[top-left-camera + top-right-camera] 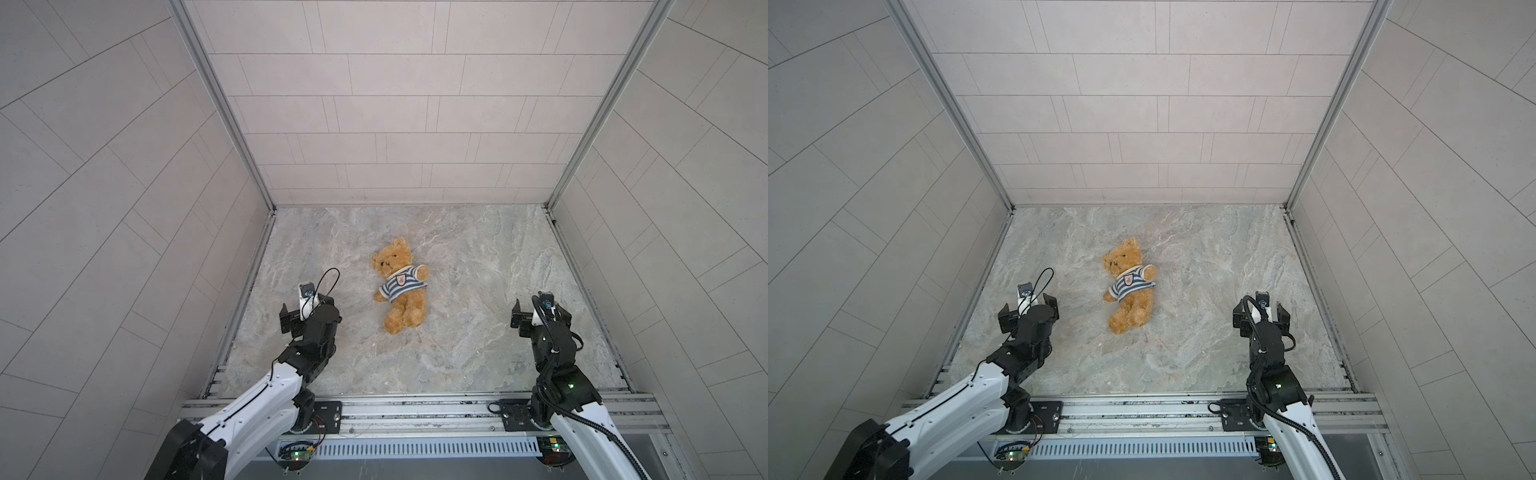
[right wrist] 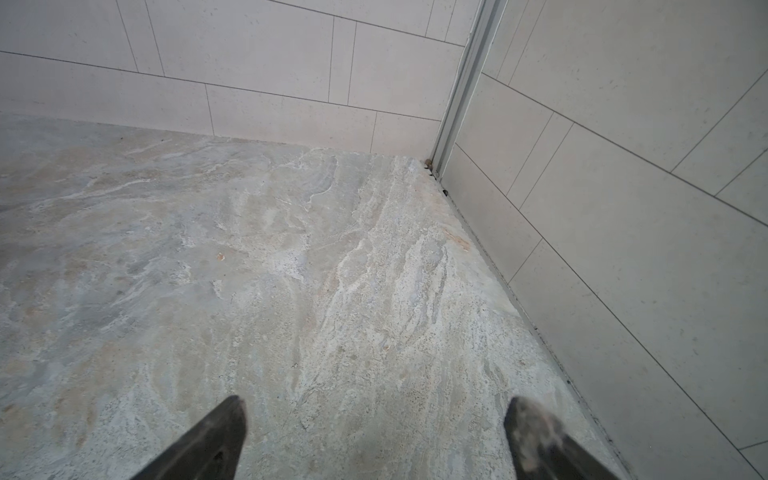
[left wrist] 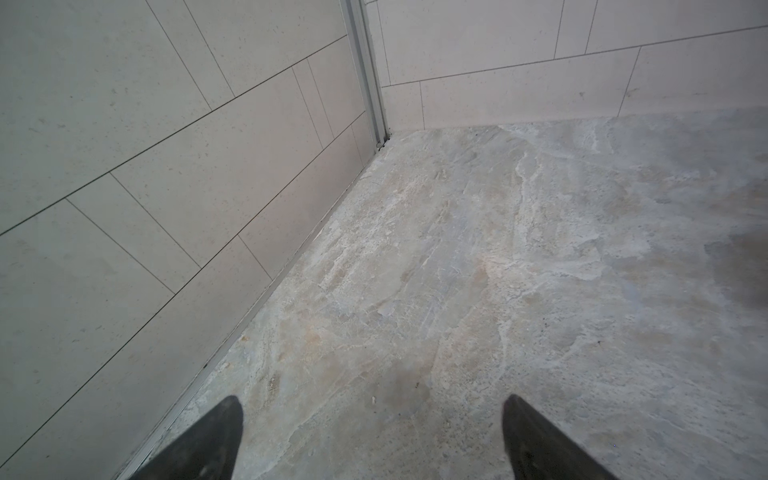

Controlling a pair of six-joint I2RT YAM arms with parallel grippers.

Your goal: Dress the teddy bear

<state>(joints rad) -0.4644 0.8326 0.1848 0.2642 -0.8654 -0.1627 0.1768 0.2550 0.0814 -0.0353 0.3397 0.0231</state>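
Right now both of my grippers hang above the front part of the marbled surface (image 1: 465, 266), one toward each side edge. The teddy bear (image 1: 406, 309) lies between them and farther back.

In both top views the teddy bear (image 1: 1133, 309) lies face up near the middle of the surface, a little toward the left edge. Its head points to the back edge and its legs angle toward the front edge. A blue-and-white striped shirt (image 1: 401, 286) with a badge on the chest covers its torso, and a furry arm sticks out of each sleeve.

My left gripper (image 1: 305, 309) is near the left edge and apart from the bear, with bare surface between us. Its jaws are spread wide and hold nothing. From the left wrist view the two dark fingertips of the left gripper (image 3: 372, 402) frame marbled surface. Beyond them the tiled left wall (image 3: 166, 187) meets the back wall at a metal corner post (image 3: 368, 70).

My right gripper (image 1: 540, 315) is near the right edge, well apart from the bear, jaws equally wide and empty. The right wrist view shows my right gripper (image 2: 376, 401) over bare surface, facing the back-right corner post (image 2: 461, 83) and the tiled right wall (image 2: 623, 249).

An aluminium rail (image 1: 415, 409) along the front edge carries both arm bases.
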